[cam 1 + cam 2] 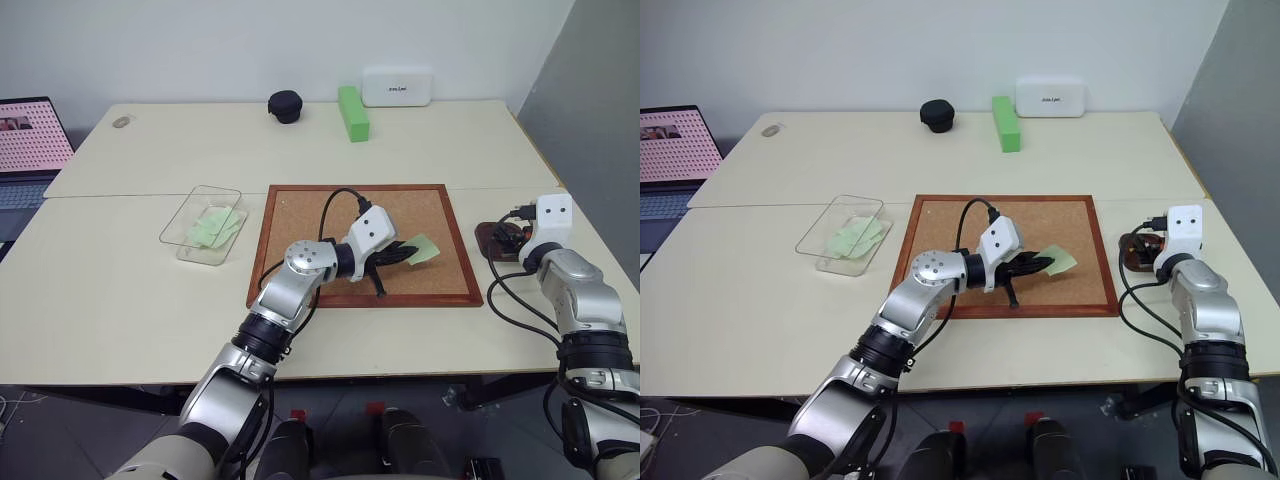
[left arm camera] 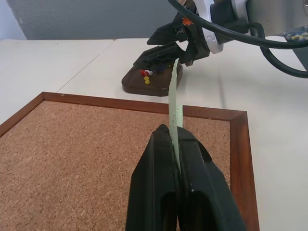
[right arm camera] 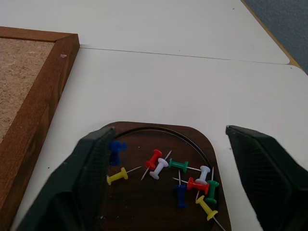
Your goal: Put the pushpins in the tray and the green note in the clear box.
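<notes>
My left gripper hangs over the right part of the corkboard, shut on the pale green note. In the left wrist view the note stands on edge out of the black fingers. To the right of the board sits the dark brown tray with several pushpins of red, blue, yellow, green and white lying in it. My right gripper is open just above the tray, a finger on each side, nothing between them. The clear box lies left of the board with pale green slips inside.
At the table's back stand a bright green block, a black round object and a white device. A laptop is at the far left. The table edge runs close to the right of the tray.
</notes>
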